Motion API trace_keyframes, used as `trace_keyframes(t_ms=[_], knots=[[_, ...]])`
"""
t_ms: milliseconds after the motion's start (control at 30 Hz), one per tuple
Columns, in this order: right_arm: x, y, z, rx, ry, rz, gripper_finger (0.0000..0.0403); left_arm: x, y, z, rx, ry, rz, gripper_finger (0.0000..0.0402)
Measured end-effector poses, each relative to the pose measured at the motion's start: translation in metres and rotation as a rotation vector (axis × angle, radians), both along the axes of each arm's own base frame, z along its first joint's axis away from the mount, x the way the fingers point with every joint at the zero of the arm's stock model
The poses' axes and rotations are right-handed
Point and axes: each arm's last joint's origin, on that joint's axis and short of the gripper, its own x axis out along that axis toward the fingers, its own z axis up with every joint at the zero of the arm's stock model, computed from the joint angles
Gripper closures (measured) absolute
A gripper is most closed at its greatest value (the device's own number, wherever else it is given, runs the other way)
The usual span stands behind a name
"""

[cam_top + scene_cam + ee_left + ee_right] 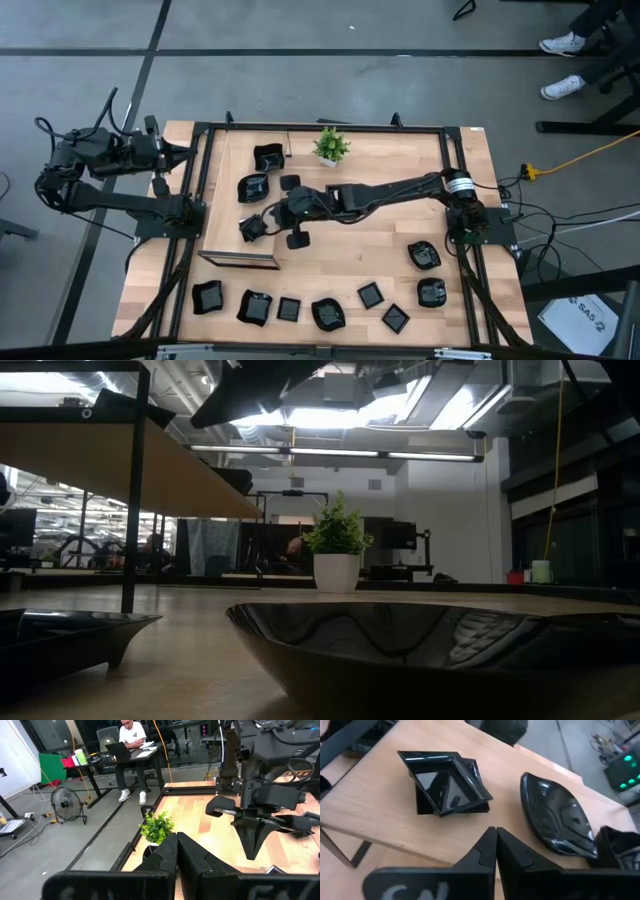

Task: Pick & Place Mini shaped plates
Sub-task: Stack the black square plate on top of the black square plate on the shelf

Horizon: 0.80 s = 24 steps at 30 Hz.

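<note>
Right gripper [495,837], fingers together and empty, hovers beside two stacked square plates [445,785]. Nudging could topple them. Left gripper [176,845], also closed, waits off-table.

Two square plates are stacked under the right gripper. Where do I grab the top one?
Pinch the top plate by its flared rim on the edge nearest the right gripper, from above, one finger inside. It sits skewed on the lower plate, so that rim likely stands clear. Open the shut fingers first.

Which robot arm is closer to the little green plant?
Right. Its tool reaches the table's middle, a short way from the plant. The left tool waits off the table's edge, farther away.
</note>
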Motion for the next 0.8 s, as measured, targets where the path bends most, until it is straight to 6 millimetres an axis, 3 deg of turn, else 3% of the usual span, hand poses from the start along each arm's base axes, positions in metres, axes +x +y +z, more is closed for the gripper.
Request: trace_keyframes(t_ms=[267, 533, 800], knots=[[0.001, 0.002, -0.003, 0.086, 0.002, 0.031, 0.0396, 0.0, 0.0, 0.0, 0.0, 0.001, 0.0, 0.0398], [0.008, 0.004, -0.021, 0.136, 0.026, 0.039, 0.0399, 0.0, 0.0, 0.0, 0.0, 0.001, 0.0, 0.0398], [0.011, 0.005, -0.017, 0.145, -0.013, 0.054, 0.0391, 0.0, 0.0, 0.0, 0.0, 0.001, 0.0, 0.0398]])
